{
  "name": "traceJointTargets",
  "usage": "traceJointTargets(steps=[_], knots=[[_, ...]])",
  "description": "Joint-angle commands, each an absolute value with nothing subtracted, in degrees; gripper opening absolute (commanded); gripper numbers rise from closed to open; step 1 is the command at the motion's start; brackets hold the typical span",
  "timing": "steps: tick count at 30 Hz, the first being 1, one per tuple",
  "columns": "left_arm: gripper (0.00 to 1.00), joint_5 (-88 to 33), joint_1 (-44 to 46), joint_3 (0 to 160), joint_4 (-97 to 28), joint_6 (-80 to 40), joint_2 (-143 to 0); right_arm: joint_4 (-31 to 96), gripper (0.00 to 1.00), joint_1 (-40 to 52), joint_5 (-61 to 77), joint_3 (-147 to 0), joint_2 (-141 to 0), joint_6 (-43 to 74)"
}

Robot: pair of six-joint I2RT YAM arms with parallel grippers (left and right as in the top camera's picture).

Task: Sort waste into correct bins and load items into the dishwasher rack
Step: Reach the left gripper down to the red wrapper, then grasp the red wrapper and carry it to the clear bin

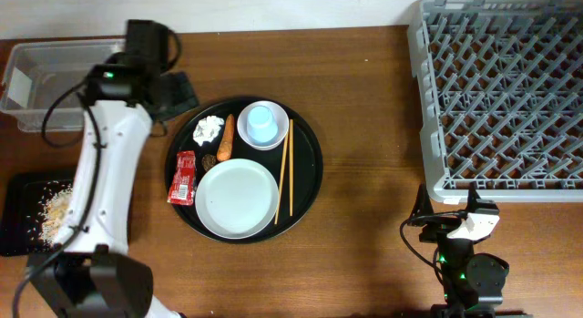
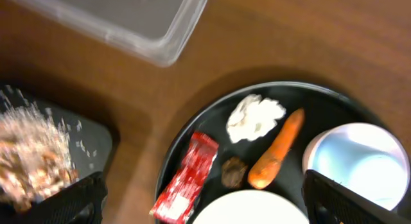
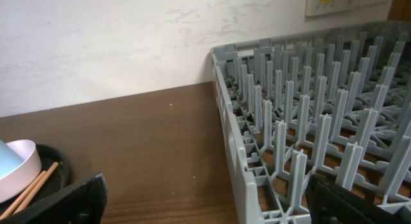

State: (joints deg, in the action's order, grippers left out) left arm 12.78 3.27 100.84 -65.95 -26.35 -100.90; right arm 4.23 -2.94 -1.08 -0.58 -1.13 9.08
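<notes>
Waste-sorting stage; no dishes loaded yet. Beige rice scraps (image 1: 55,209) lie in the flat black tray (image 1: 18,198). The crumpled tissue (image 2: 255,117), carrot piece (image 2: 276,150) and red wrapper (image 2: 187,179) lie on the round black tray (image 1: 310,159), beside the plate (image 1: 238,200), the cup (image 1: 262,122) in its bowl (image 1: 279,136), and the chopsticks (image 1: 285,168). The left gripper (image 2: 202,192) hovers between the clear box (image 1: 46,76) and the round tray, jaws spread wide and empty. The right gripper (image 3: 205,201), likewise wide open and holding nothing, sits beside the bare rack (image 1: 501,95). We judge the next move to be a descent onto one scrap, probably the tissue or carrot, closing without nudging the bowl.
</notes>
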Motion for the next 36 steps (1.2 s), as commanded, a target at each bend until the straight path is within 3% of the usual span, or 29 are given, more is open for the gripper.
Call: traceJointTargets(steps=[1,9,11,12,14,24,36], knots=[[0.96,2.3,-1.3,100.8,-67.9,-25.6,-104.6,4.7,0.98,-2.6,-2.0,-0.4,-0.7,9.5],[0.93,2.5,-3.4,100.3,-75.6,-22.2,-111.8,4.7,0.98,-2.6,-2.0,-0.4,-0.7,9.5],[0.89,2.5,-3.4,100.3,-78.3,-22.2,-113.5,4.7,0.98,-2.6,-2.0,-0.4,-0.7,9.5],[0.82,2.5,-3.3,100.1,-79.3,-22.2,-114.2,4.7,0.98,-2.6,-2.0,-0.4,-0.7,9.5],[0.81,2.5,-3.1,98.6,-80.1,-22.2,-115.3,4.7,0.98,-2.6,-2.0,-0.4,-0.7,9.5],[0.8,1.8,-3.0,83.7,-69.8,-22.2,-115.4,4.7,0.98,-2.6,-2.0,-0.4,-0.7,9.5],[0.6,0.6,-2.7,79.6,-63.6,-16.8,-115.4,4.7,0.98,-2.6,-2.0,-0.4,-0.7,9.5]])
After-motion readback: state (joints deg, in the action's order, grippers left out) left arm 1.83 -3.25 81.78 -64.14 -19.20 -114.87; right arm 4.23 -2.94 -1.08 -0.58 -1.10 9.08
